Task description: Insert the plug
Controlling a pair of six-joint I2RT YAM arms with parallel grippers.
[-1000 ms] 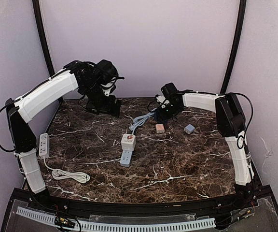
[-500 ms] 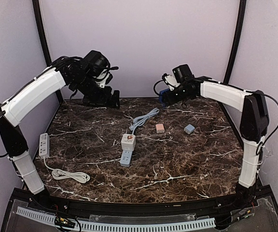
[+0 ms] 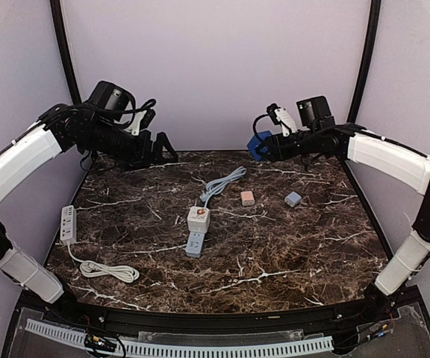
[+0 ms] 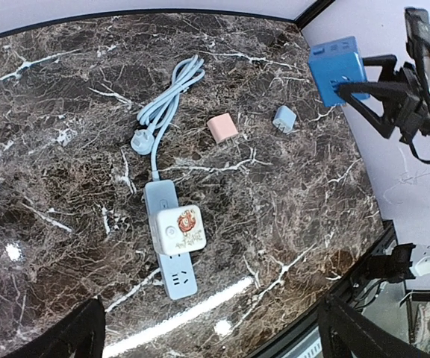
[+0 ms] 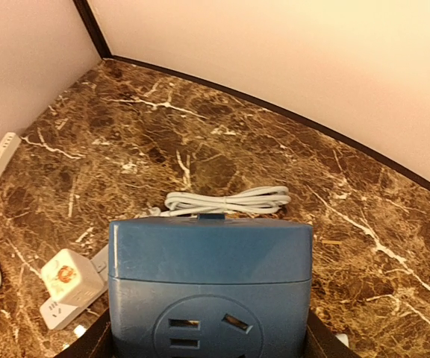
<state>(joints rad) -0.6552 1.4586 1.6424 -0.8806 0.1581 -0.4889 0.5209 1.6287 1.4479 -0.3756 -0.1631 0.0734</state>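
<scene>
Blue plug cube (image 3: pixel 260 144) up in the air over the far right of the table (image 3: pixel 290 253), well clear of the marble; pinched by its sides in the right gripper (image 3: pixel 269 145), jaws drawn partway in and clamped on the body, socket face turned toward the wrist camera; carry stage by the look of it, picked up but not yet seated anywhere; likely target the light-blue power strip (image 3: pixel 194 243) lying mid-table, a white adapter (image 3: pixel 198 218) already sitting on its middle, one outlet showing free at the near end; next move, at a guess: swinging down and left to the strip, squaring the prongs (hidden in every view, so orientation impossible to tell) over that free outlet, then pressing straight in without skating the strip across the stone; pink adapter and coiled cable (image 3: pixel 222 183) lying between cube and strip, worth clearing on the way; left gripper (image 3: pixel 161 149) spread as wide as can be, holding nothing, touching nothing, hanging high over the far left; probably wanted soon to pin the strip down.
</scene>
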